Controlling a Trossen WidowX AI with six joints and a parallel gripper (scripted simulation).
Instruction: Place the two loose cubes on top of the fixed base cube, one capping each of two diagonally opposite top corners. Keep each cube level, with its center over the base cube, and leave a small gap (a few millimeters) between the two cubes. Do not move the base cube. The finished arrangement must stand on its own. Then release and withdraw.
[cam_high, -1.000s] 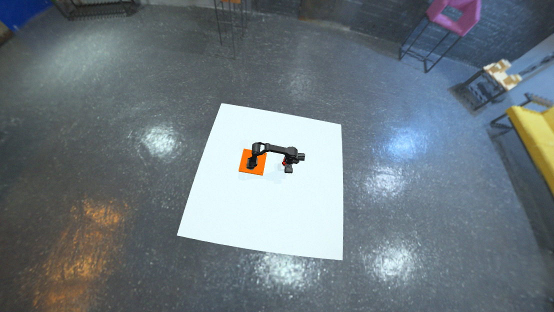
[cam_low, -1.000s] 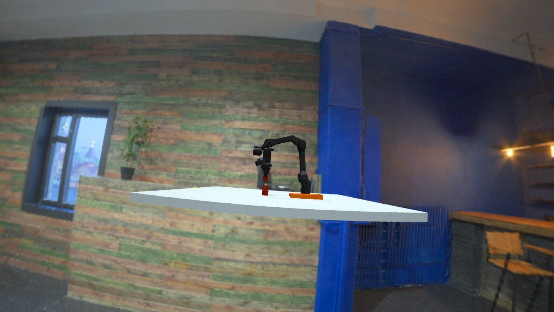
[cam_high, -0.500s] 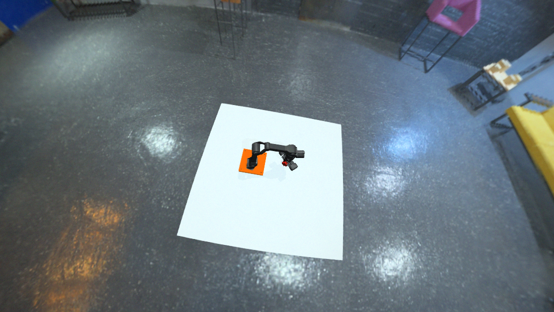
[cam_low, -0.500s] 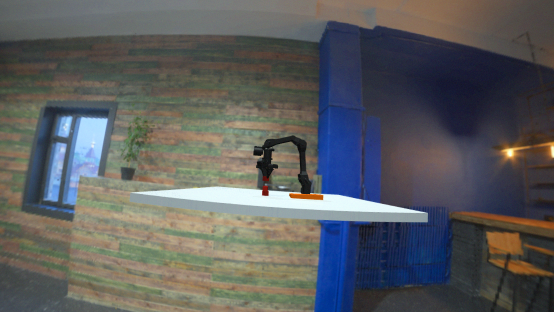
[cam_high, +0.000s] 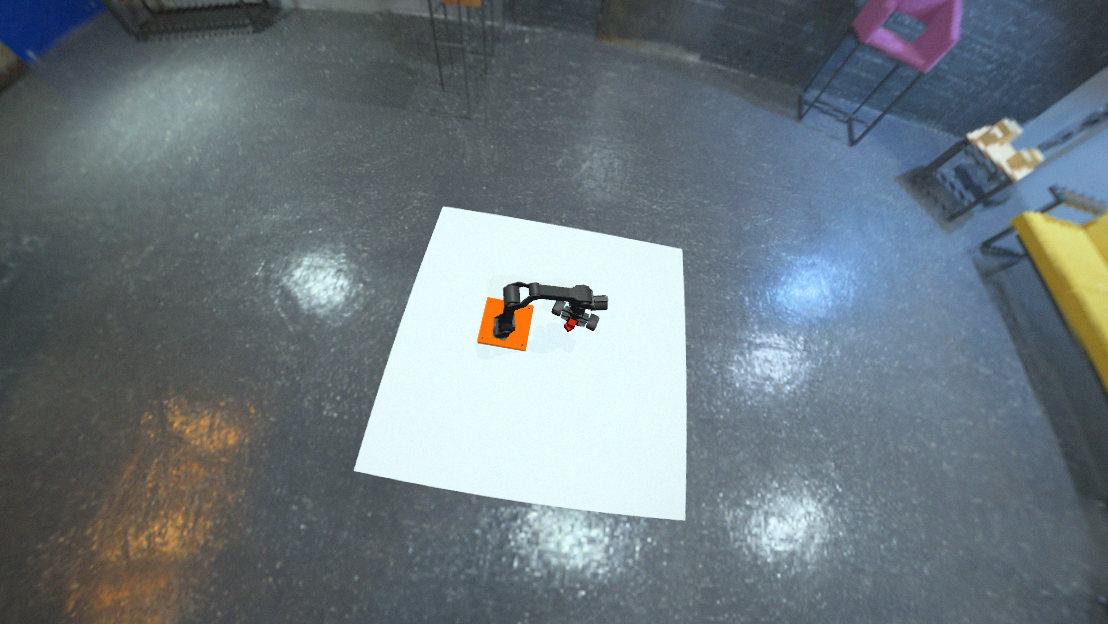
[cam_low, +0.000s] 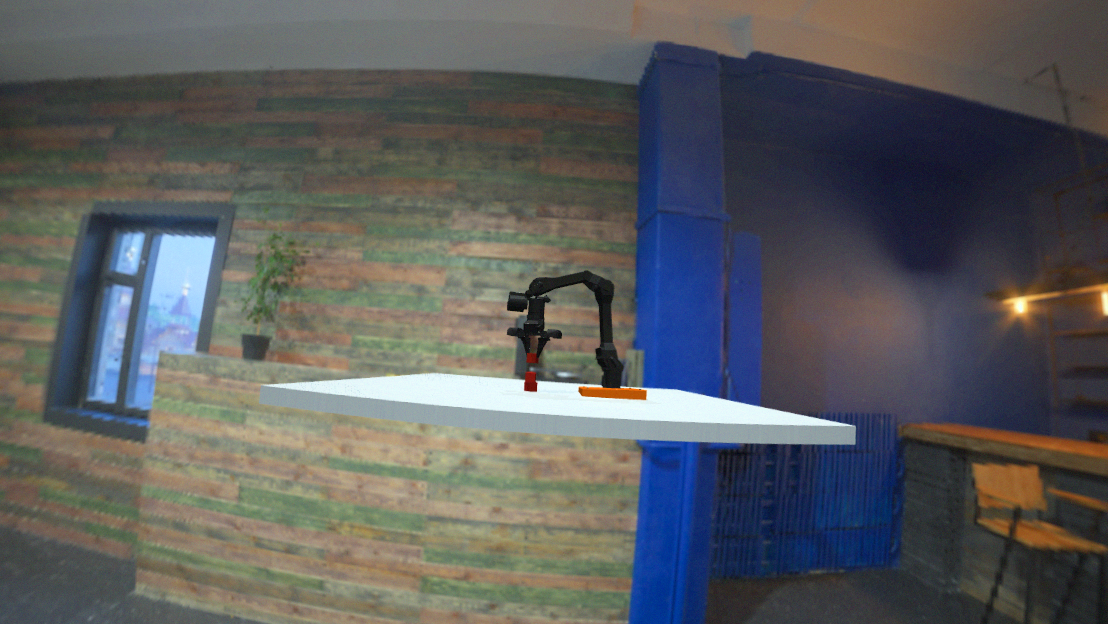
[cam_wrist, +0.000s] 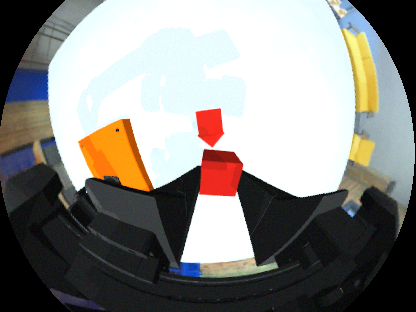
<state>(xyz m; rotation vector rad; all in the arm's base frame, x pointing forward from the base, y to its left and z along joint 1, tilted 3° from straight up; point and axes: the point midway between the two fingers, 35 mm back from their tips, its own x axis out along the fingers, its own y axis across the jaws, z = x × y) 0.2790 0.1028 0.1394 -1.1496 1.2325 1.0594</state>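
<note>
My hand (cam_high: 571, 324) (cam_low: 531, 356) (cam_wrist: 219, 171) grips a red cube (cam_low: 531, 358) (cam_wrist: 218, 180) above the desk (cam_high: 542, 434) (cam_low: 465, 403) (cam_wrist: 290, 75); it looks light and stiff, perhaps slick, so I'd keep the flat side faces pinched squarely until it sits level

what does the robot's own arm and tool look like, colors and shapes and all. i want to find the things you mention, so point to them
The arm (cam_high: 559, 293) (cam_low: 569, 279) is black, with slim straight links and chunky rounded joints. Its tool (cam_low: 531, 358) (cam_wrist: 219, 171) is black too, with broad, angular fingers that taper toward the tips. No cables or markings can be made out.
</note>
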